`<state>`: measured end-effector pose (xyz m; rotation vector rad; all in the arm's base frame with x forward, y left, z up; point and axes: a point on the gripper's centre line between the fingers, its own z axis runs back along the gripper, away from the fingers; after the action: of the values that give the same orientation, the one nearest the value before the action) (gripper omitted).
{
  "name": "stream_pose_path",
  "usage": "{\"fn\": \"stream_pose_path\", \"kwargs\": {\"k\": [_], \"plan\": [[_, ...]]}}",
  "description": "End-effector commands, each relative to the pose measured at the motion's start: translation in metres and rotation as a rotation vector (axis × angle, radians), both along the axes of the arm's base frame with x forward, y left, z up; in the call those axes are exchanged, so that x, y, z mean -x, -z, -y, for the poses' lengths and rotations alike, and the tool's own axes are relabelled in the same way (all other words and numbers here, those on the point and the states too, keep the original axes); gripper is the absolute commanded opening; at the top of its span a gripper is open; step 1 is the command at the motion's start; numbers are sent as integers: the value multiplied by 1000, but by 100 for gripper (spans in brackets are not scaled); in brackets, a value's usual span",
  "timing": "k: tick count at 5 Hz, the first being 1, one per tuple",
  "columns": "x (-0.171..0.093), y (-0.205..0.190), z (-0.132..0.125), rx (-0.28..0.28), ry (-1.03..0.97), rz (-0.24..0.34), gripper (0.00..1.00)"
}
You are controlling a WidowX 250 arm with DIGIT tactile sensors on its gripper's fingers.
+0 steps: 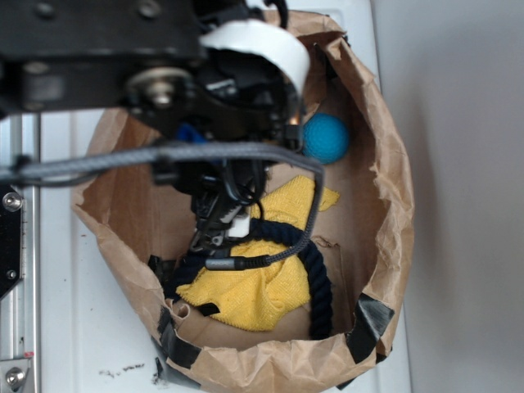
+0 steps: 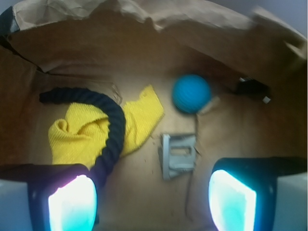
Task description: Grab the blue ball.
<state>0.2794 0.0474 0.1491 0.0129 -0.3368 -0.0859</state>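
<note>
Hand [image 2: 151,197] is wide open and holds nothing; in the wrist view its two lit fingertips [image 2: 72,204] sit at the bottom corners with bare bag floor between them. It hangs inside the brown paper bag [image 1: 385,188], above the floor, not touching anything I can see. Just ahead of the gap lies the small grey metal block [image 2: 178,155], flat on the bag floor. Beyond the block, slightly toward the right finger, sits the blue ball [image 2: 191,93], close to the far bag wall and apart from the block. Off to the left is the yellow cloth [image 2: 82,134], with the dark rope ring [image 2: 111,130] draped over it and running down toward the left fingertip. A small dark thing by the far right wall is too blurred to name. In the exterior view the ball shows at the bag's upper edge, just right of the arm. Step in hand looks like the approach: ball not yet between the fingers. To do it well, I'd move forward past the block, centre the ball in the gap, keep the fingers wide, then drop low so they close around its middle. Risks: clipping the block, snagging the rope, or nudging the ball so it rolls along the wall.
</note>
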Motion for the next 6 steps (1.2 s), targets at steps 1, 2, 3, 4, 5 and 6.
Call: {"fn": "stream_pose_path", "kwargs": {"k": [1,2,3,4,5,6], "plan": [[-41,-3,-4,-51,34,50,100],[-41,-3,-4,-51,34,50,100],[-41,-3,-4,-51,34,50,100],[-41,-3,-4,-51,34,50,100],[-32,4,-18,10,-1,51,100],[-49,33,-8,18,-2,62,100]]}}
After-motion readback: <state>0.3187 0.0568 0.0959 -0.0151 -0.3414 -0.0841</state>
